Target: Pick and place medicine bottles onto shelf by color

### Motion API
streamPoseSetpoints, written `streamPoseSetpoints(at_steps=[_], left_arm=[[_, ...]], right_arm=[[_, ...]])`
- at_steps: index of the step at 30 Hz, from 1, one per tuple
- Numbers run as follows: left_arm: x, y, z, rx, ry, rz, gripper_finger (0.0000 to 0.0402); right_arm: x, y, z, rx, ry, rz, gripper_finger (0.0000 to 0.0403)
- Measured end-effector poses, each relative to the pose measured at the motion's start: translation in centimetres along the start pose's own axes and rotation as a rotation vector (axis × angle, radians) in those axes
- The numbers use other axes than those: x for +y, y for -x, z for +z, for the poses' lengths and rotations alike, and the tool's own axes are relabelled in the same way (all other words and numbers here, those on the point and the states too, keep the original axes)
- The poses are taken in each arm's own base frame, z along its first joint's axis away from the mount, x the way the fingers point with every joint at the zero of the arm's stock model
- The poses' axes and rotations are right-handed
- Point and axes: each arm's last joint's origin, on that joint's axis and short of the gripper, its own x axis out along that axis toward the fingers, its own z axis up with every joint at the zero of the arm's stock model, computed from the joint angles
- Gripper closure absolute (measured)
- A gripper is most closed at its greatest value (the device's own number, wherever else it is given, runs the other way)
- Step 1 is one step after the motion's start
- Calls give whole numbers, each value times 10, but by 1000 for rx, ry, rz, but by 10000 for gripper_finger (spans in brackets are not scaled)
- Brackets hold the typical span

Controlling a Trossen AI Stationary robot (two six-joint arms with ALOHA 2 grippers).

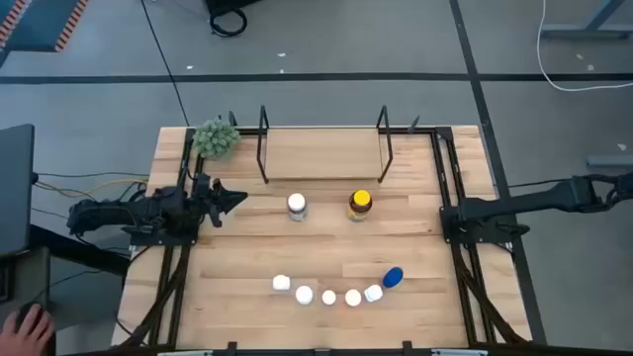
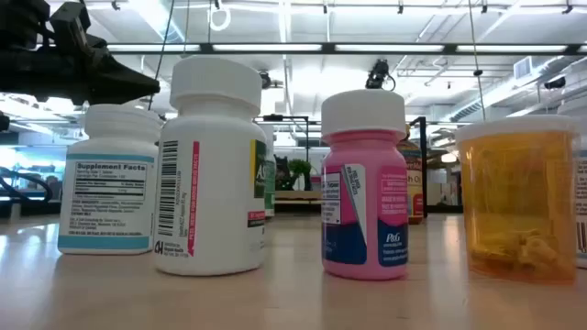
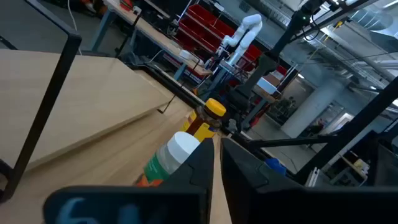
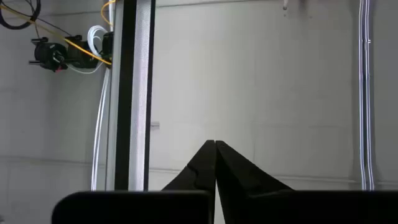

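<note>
A larger white bottle (image 1: 296, 206) and an amber bottle with a yellow cap (image 1: 360, 205) stand upright on the table in front of the shelf (image 1: 321, 153), a low wood board with black wire uprights. Several small white-capped bottles (image 1: 328, 297) and a blue-topped one (image 1: 393, 277) stand in a curved row near the table's near edge. My left gripper (image 1: 240, 199) hovers left of the white bottle, pointing at it, its fingers a narrow slit apart (image 3: 217, 152). The left wrist view shows the white bottle (image 3: 174, 155) and the amber one (image 3: 206, 117) ahead. My right gripper (image 4: 215, 144) is shut and points mostly upward.
A green fuzzy plant ball (image 1: 216, 138) sits at the table's far left corner beside the shelf. Black frame rails (image 1: 450, 188) run along both table sides. In the low view the near-row bottles (image 2: 213, 165) fill the foreground. A person's hand (image 1: 30, 326) shows beyond the table's left.
</note>
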Motion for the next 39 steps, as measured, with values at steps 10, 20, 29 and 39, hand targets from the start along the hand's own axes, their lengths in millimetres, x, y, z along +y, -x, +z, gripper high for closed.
streamPoseSetpoints(at_steps=[10, 20, 29, 39], left_arm=[[0, 0, 0, 0, 0, 0, 373], [0, 0, 0, 0, 0, 0, 368], [0, 0, 0, 0, 0, 0, 376], [0, 0, 0, 0, 0, 0, 366]], right_arm=[[0, 0, 0, 0, 0, 0, 391], [0, 0, 0, 0, 0, 0, 391], [0, 0, 0, 0, 0, 0, 391], [0, 0, 0, 0, 0, 0, 391]])
